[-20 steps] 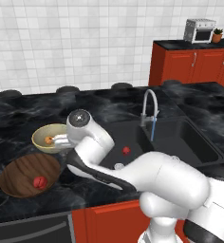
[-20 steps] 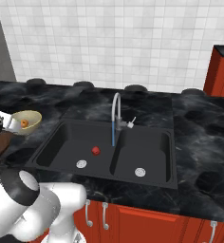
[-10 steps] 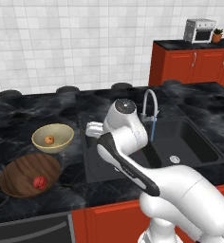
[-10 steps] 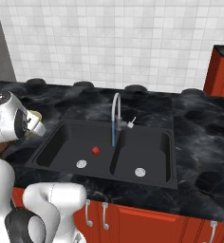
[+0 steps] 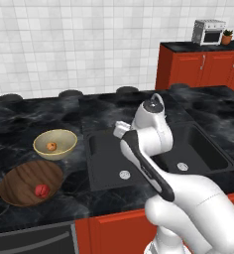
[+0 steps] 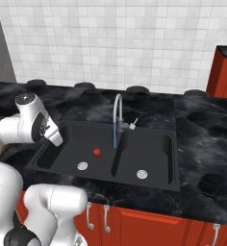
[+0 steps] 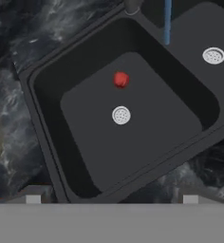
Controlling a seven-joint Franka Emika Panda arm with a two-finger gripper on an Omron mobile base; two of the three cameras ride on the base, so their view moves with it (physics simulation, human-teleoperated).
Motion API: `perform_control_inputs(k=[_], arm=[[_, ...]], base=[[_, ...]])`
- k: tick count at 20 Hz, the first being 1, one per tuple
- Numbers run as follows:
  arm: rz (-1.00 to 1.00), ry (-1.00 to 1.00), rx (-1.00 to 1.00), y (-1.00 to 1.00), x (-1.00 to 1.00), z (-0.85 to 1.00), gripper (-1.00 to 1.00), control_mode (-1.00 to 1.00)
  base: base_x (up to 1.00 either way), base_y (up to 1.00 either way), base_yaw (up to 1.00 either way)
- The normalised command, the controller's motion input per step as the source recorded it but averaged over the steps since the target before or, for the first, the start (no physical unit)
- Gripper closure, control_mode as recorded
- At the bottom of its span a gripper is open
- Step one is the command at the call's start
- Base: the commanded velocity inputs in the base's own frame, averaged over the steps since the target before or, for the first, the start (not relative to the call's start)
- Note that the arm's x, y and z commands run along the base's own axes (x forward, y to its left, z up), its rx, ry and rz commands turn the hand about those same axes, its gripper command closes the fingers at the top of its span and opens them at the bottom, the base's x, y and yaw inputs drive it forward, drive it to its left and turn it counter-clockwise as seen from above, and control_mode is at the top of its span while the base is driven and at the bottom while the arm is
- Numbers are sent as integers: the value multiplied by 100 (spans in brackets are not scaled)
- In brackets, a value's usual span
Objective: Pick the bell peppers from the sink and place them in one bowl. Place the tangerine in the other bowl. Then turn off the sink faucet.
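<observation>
swinging over from the bowls, the white arm now hangs above the dark grey recessed sink basin (image 7: 133, 137), where a moment ago it stood by the cream-yellow bowl (image 5: 55, 144). the claw (image 7: 111, 199) is spread wide and holds nothing; its two dark tips show at the bottom of the hand view, well apart. one small bright red lumpy bell pepper (image 7: 121, 79) lies on the basin floor, just beside the round silver drain (image 7: 121, 115) at about twelve o'clock from it, and also at roughly twelve o'clock from the claw, well ahead of the tips. it looks near round, so no long axis is clear. the other red pepper (image 5: 40, 190) already sits in the wide dark brown wooden bowl (image 5: 20, 173) and the small orange tangerine (image 5: 51, 146) in the cream-yellow bowl. the slim silver gooseneck faucet (image 6: 117, 108) runs a thin blue stream (image 6: 114, 137) beside the divider. next move, likely: forward and down onto the pepper.
</observation>
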Motion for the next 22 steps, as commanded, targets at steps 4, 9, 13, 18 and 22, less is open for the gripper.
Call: perform_control_inputs(k=[4,9,13,18,22], arm=[[-30,22,1,-50,16,0,-100,-100],[-24,22,0,-48,24,-4,-100,-100],[-15,16,0,-45,18,-28,-100,-100],[-13,16,0,-28,22,-47,-100,-100],[-10,14,0,-13,33,-51,-100,-100]], base=[[0,0,0],[0,0,0],[0,0,0],[0,0,0],[0,0,0]])
